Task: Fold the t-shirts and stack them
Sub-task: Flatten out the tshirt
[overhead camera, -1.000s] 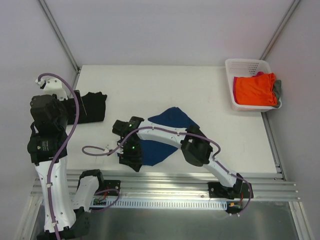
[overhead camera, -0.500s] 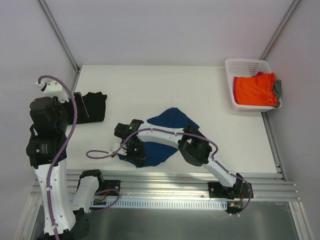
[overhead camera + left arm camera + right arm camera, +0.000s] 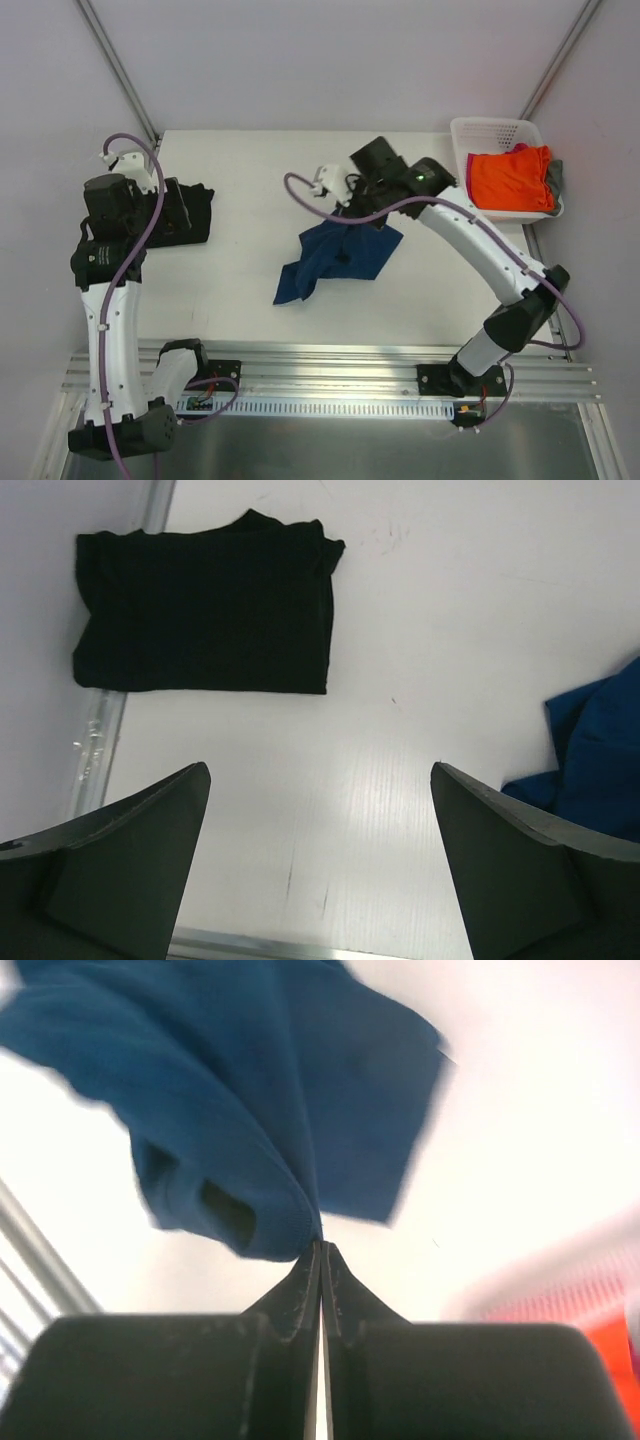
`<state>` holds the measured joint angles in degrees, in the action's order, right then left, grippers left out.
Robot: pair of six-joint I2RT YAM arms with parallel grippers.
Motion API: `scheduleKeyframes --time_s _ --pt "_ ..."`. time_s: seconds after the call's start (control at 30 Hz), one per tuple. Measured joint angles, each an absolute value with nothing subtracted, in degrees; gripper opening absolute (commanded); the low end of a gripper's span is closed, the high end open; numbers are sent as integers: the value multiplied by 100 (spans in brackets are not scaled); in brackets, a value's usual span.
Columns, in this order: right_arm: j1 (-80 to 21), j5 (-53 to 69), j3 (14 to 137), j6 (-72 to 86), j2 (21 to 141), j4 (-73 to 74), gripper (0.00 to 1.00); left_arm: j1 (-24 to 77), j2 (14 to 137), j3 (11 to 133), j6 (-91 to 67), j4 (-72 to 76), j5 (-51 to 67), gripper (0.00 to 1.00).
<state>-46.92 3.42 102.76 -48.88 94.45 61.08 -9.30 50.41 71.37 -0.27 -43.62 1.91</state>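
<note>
Hanging from the right fingers [image 3: 352,205], the navy shirt [image 3: 340,255] trails onto the middle of the bench [image 3: 250,170] in the top view, the folded black shirt [image 3: 182,212] at far left; the left wrist view shows the left fingers [image 3: 130,850] spread wide; the right wrist view shows navy cloth pinched tight.

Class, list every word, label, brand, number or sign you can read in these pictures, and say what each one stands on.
None can be read.
The navy blue t-shirt, black t-shirt, orange t-shirt and white basket show no lettering.
Any marking on the left arm or right arm is too small to read.
</note>
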Motion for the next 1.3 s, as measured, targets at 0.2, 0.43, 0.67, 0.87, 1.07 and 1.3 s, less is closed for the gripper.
scheduleKeyframes --time_s 0.2,0.43,0.67,0.87,1.07,1.3 --pt "-3017 -84 9701 -4980 9067 5972 1 -893 5828 6932 -174 -4132 805 96" --pt "-1463 -226 9011 -4932 9572 5986 3 -856 6886 7159 -167 -4060 991 97" --pt "-1527 -366 9314 -5041 10180 5927 62 -762 7677 7756 -32 -3918 1210 99" --pt "-2832 276 8248 -5730 9251 5035 57 -631 8051 7911 294 -3955 1297 99" --pt "-3426 1529 7756 -6514 9094 5068 52 -604 8652 8468 572 -3968 1208 99" --pt "-3529 2213 8097 -6713 10632 5251 53 -604 9098 9037 720 -3970 1085 99"
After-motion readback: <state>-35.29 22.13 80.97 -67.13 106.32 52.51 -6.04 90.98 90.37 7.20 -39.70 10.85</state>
